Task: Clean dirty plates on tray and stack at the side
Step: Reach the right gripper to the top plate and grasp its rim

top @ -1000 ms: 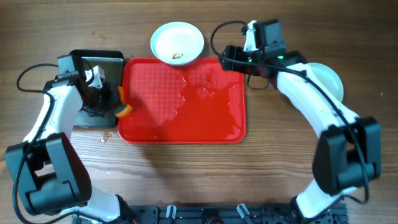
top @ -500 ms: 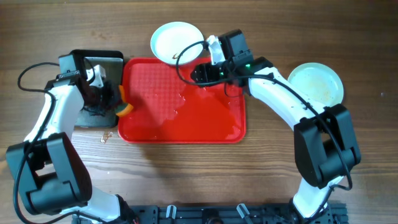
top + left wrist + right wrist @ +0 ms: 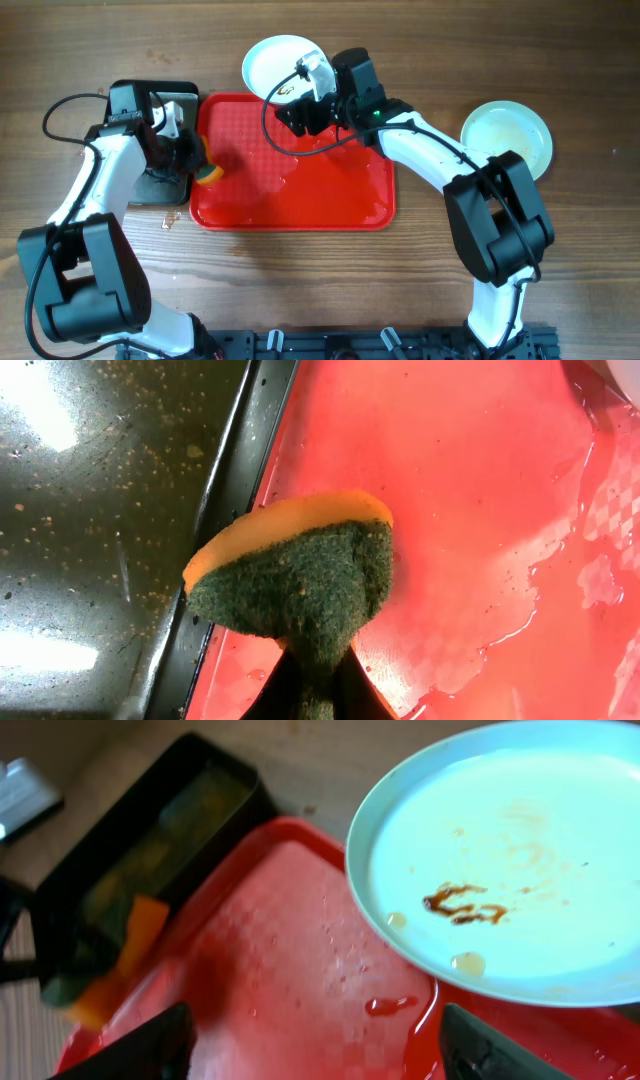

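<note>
A pale plate [image 3: 272, 60] with a brown smudge [image 3: 465, 903] lies at the far rim of the red tray [image 3: 250, 200], its near edge over that rim. My right gripper [image 3: 297, 116] hovers open just in front of it above the wet tray [image 3: 300, 970], nothing between its fingertips [image 3: 140, 1045]. A second plate [image 3: 508, 137] sits on the table to the right. My left gripper [image 3: 193, 163] is shut on an orange sponge [image 3: 300, 580] with a green scouring face, held over the tray's left edge [image 3: 450, 480].
A black metal pan [image 3: 150, 185] stands against the tray's left side, speckled with crumbs [image 3: 100, 510]. Water pools on the tray's right half [image 3: 345, 170]. A small scrap [image 3: 171, 218] lies on the wood in front of the pan.
My right arm has swung left from beside the right-hand plate to the smudged plate at the tray's far rim. The left gripper has shifted slightly right with the sponge.
</note>
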Controlling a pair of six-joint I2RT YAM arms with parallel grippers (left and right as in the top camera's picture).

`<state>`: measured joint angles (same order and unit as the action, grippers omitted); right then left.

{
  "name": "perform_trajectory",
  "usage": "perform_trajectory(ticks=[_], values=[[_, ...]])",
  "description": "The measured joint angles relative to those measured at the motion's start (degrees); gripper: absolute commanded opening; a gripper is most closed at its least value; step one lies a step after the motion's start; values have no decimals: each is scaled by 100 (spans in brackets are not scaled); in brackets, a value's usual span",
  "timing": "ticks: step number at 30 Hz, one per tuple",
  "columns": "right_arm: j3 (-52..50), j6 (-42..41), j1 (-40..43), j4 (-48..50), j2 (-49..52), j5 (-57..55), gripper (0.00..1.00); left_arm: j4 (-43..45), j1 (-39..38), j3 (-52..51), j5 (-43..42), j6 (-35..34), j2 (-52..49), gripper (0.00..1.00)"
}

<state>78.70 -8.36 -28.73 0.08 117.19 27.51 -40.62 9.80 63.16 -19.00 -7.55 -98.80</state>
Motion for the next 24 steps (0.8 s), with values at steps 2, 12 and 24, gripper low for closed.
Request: perform_trajectory(ticks=[2,12,24], values=[[0,-328,0,39,4,-310,91,0,0,0,0,0,0,4],[4,-1429,516,-387,63,-1386,98,-2,0,0,0,111,0,4],[17,-1311,-11,409,308,-1248,99,-17,0,0,0,131,0,4]])
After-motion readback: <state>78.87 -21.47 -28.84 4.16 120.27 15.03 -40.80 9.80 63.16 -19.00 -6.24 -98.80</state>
